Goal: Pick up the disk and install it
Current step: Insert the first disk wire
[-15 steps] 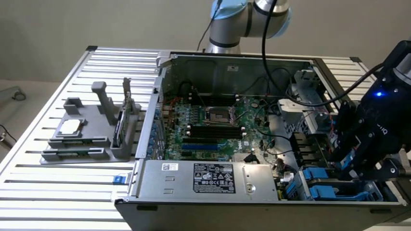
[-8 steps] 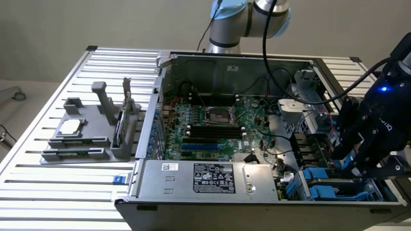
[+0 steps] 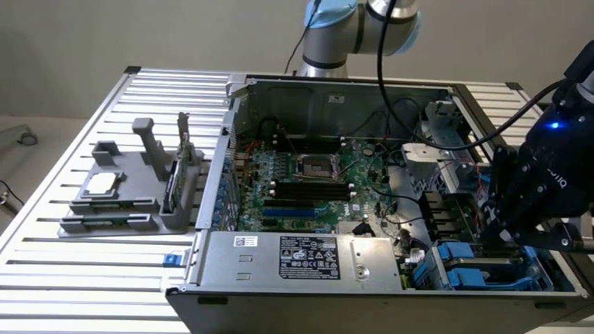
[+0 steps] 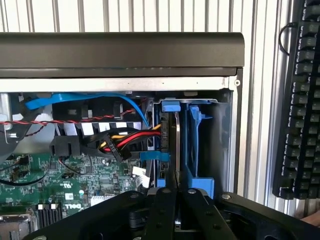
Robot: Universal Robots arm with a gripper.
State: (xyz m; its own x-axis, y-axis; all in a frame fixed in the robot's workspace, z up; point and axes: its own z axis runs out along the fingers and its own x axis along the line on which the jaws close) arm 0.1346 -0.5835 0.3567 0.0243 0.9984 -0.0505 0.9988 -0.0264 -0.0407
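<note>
The disk (image 4: 176, 150) stands on edge in the drive bay at the corner of the open computer case (image 3: 278, 83). It shows as a thin silver plate with its blue carrier (image 4: 170, 106) at the far end. My gripper (image 4: 176, 190) is directly over it, its two black fingers (image 4: 161, 205) pressed together on the plate's near edge. In the exterior view, the gripper (image 3: 506, 240) hangs low over the blue drive bays (image 3: 461, 263) at the case's near corner on that view's right. The disk's silver edge shows there.
Red, yellow and blue cables (image 4: 125, 137) run beside the bay. The motherboard (image 3: 307, 181) and the power supply (image 3: 297, 256) take up the rest of the case. A grey fixture (image 3: 121, 202) holding a silver chip (image 3: 100, 182) stands on the slatted table. A black keyboard (image 4: 300, 100) lies outside the case.
</note>
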